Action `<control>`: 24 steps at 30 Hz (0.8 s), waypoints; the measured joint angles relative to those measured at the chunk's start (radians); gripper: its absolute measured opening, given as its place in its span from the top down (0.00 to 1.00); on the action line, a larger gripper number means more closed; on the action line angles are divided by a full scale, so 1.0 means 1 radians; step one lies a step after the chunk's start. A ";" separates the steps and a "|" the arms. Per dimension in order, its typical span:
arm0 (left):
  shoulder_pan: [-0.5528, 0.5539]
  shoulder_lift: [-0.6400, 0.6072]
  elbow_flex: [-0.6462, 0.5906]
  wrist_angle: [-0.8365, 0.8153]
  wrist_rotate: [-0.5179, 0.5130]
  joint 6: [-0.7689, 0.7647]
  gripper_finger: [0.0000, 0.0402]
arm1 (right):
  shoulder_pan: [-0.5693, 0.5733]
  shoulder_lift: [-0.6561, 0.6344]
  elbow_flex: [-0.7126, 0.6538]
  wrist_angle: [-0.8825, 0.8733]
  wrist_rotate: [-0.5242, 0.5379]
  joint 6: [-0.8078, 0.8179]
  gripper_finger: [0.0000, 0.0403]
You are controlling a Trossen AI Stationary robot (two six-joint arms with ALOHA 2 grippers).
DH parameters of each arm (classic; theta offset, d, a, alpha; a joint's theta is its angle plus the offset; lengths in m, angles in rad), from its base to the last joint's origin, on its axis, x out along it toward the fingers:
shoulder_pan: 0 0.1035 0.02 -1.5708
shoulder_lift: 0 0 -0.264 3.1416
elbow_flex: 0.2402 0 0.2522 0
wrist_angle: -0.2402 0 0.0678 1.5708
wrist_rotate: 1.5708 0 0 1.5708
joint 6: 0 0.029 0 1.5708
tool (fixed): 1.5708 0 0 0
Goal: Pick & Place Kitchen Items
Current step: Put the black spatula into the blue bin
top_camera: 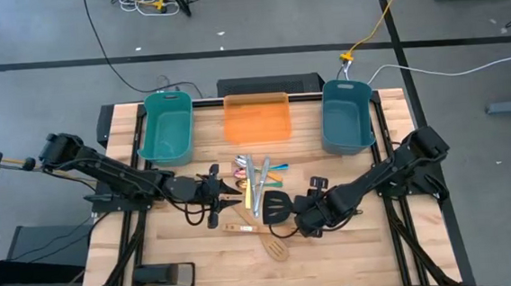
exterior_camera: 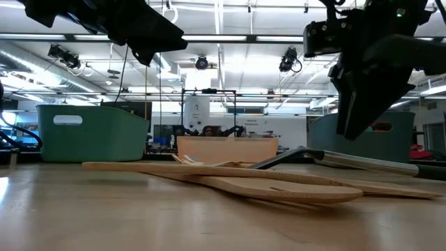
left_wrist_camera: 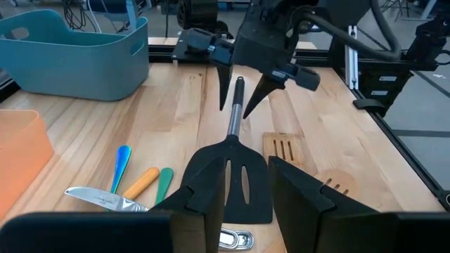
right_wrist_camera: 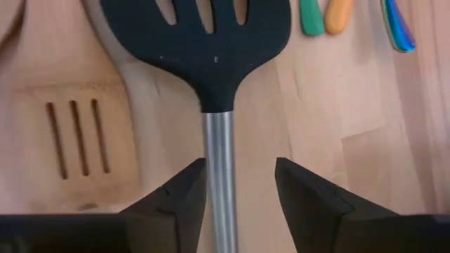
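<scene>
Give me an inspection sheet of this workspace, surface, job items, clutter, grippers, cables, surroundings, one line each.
Surface: wooden table, utensils piled at its middle.
Job's things: black turner flat on the wood, metal handle toward the right arm; slotted wooden spatula beside it; coloured-handled pieces nearby.
Clutter: two teal tubs and an orange tray along the far edge.
Grippers: right gripper open, jaws either side of the turner's handle; left gripper open, raised to the left of the turner, holding nothing.
Cables: yellow cable and dark leads on the floor.
Surroundings: open room with ceiling lights.
</scene>
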 joint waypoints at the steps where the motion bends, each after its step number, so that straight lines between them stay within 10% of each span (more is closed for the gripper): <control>1: 0.000 0.000 0.000 0.000 0.000 0.000 0.71 | -0.003 0.006 0.000 0.003 0.000 -0.004 0.54; 24: -0.002 0.000 0.000 -0.003 0.000 0.000 0.71 | -0.037 0.056 0.000 0.015 -0.019 -0.017 0.48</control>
